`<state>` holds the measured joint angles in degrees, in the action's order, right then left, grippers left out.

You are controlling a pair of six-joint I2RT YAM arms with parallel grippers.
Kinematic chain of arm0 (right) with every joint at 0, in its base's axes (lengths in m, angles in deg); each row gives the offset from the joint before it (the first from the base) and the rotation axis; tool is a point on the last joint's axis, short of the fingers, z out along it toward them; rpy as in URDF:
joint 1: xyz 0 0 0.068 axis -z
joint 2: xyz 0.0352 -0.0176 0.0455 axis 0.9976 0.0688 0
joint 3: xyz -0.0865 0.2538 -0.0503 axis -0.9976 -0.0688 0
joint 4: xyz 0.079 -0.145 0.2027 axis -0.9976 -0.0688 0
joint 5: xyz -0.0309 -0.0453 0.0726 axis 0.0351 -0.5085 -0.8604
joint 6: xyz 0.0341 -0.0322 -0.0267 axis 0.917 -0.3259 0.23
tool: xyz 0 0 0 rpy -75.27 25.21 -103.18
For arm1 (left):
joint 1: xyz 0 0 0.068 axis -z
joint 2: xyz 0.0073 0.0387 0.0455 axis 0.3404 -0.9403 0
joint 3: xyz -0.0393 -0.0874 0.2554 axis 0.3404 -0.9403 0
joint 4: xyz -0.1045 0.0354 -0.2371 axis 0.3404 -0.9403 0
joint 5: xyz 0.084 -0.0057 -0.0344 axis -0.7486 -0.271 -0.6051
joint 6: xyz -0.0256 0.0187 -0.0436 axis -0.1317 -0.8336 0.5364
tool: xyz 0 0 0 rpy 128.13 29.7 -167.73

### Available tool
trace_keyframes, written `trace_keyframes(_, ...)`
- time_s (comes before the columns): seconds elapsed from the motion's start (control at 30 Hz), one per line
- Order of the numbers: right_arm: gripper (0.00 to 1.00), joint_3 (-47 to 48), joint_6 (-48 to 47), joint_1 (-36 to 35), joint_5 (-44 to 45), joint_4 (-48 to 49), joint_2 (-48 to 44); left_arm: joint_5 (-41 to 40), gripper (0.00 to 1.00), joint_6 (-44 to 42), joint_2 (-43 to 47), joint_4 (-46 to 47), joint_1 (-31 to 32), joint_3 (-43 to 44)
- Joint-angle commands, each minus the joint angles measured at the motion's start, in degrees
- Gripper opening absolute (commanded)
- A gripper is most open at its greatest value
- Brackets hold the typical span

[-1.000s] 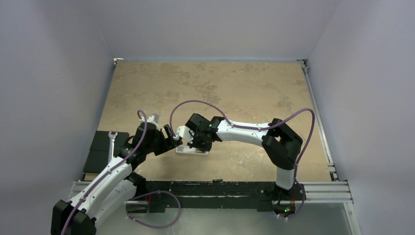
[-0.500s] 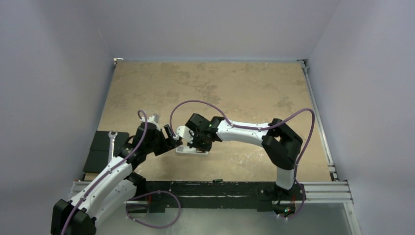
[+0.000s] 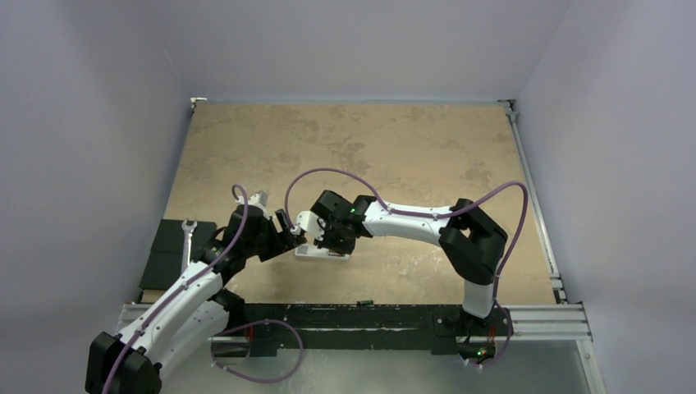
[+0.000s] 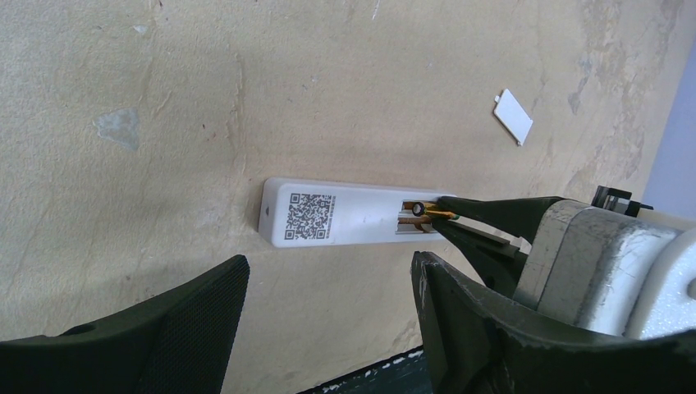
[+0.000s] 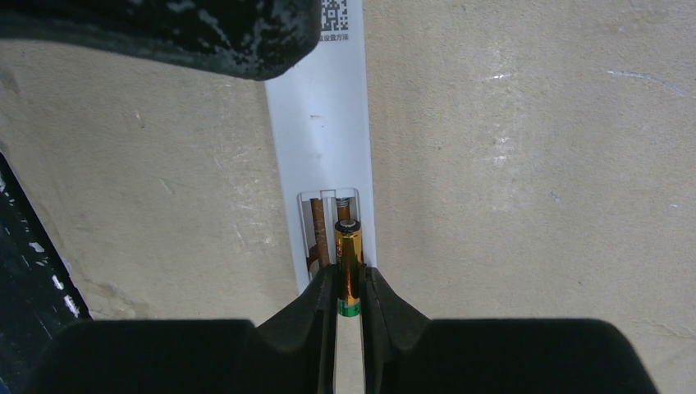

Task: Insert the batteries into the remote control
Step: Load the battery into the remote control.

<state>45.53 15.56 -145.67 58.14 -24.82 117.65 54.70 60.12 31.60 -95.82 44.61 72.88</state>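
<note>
The slim white plastic remote control [image 5: 324, 123] lies back-up on the mottled tan table [image 3: 394, 148], near the front and between your two arms. Its printed square code label faces up at one end. At the other end the battery compartment [image 5: 318, 234] is uncovered.

Over that bay you have a small gold-and-green cylindrical battery [image 5: 348, 263] held tilted above one slot, not yet seated, its metal tip pointing towards the label end. The slot just beside it shows only a brownish strip.

Your right gripper [image 5: 349, 287] reaches in from the compartment end, with its black fingers narrow and one on each side of the battery. They pinch it.

Your left gripper [image 4: 328, 279] stands wide with nothing between its jaws. It hovers at the remote's label end, facing the right gripper along the bar. One dark, textured finger [image 5: 205, 33] fills the top of the right wrist view, over that end of the remote.

Further out, a small flat white rectangular cover plate [image 4: 513, 116] lies on the table well apart from the remote. A second battery [image 3: 365, 303], a tiny dark cylinder, lies near the table's front edge, close to the black rail.
</note>
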Motion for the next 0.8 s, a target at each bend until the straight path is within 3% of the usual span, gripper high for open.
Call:
trace_keyframes(0.0,0.2,1.08,0.11,-0.24,0.57,-0.24,-0.96,0.33,0.73,-0.12,-0.02,2.08,-0.36,-0.03)
trace_keyframes(0.77,0.24,0.71,0.53,-0.76,1.56,0.58,-2.7,0.51,0.73,-0.16,-0.09,2.26,-0.36,-0.21)
